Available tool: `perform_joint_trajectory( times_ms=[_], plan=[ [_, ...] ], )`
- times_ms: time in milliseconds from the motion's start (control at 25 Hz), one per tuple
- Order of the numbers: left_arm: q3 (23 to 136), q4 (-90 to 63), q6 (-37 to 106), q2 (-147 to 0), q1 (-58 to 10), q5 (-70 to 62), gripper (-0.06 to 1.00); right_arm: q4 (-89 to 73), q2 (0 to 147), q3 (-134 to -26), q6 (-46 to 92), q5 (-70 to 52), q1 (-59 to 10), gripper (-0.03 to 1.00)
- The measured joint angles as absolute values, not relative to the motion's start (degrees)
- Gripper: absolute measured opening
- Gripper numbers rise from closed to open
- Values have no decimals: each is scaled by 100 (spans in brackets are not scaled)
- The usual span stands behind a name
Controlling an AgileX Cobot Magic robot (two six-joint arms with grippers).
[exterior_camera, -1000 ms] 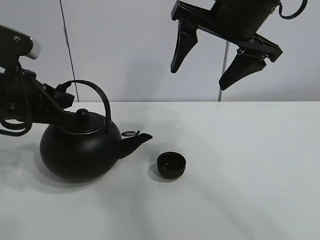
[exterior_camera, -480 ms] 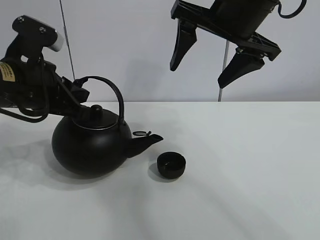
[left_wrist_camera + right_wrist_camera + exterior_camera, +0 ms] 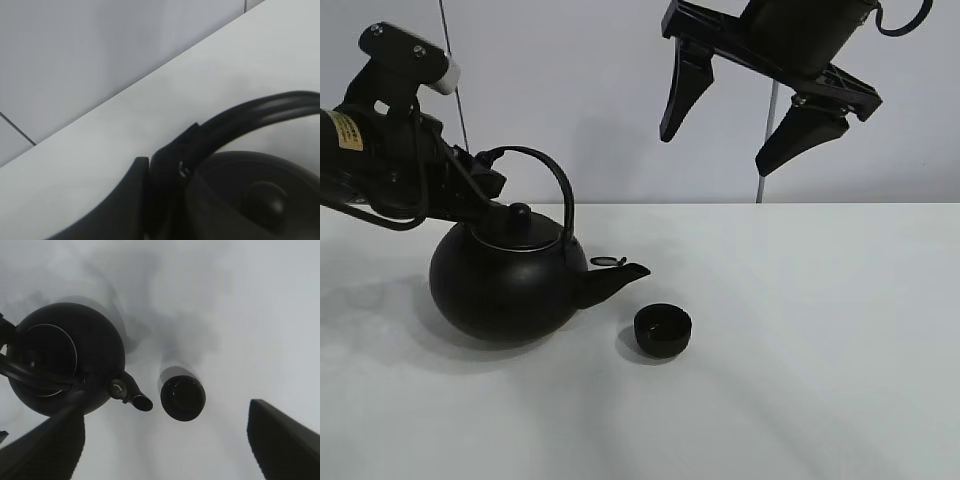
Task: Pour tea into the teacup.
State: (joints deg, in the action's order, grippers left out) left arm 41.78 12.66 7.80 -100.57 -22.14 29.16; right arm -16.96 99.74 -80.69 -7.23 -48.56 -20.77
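While teacup (image 3: 663, 330) sits upright on table (image 3: 820, 380), just beside spout (image 3: 625, 271) tip, no pour visible. Teapot (image 3: 505, 290) near level, left gripper (image 3: 483, 192) clamped on handle (image 3: 555, 180); tilt over cup left to do. Right gripper (image 3: 717, 152) aloft behind, jaws spread, idle.

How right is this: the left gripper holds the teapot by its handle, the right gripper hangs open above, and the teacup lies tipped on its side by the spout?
Only the teacup is wrong: the exterior high view shows it standing upright, mouth up, by the spout. The rest holds.
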Motion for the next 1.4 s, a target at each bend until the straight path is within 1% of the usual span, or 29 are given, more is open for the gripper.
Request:
perform_joint_trajectory(
  times_ms=[920, 1200, 1400],
  plan=[
    [4671, 1266, 928, -10063, -2329, 2262, 11, -1733, 9974, -8190, -588, -4894, -2077, 61],
    [4683, 1266, 988, -10069, -2521, 2146, 11, -1735, 9974, -8190, -570, -4868, -2077, 61],
    [4683, 1266, 1026, -10069, -2537, 2069, 11, -1735, 9974, -8190, -524, -4868, -2077, 61]
  ],
)
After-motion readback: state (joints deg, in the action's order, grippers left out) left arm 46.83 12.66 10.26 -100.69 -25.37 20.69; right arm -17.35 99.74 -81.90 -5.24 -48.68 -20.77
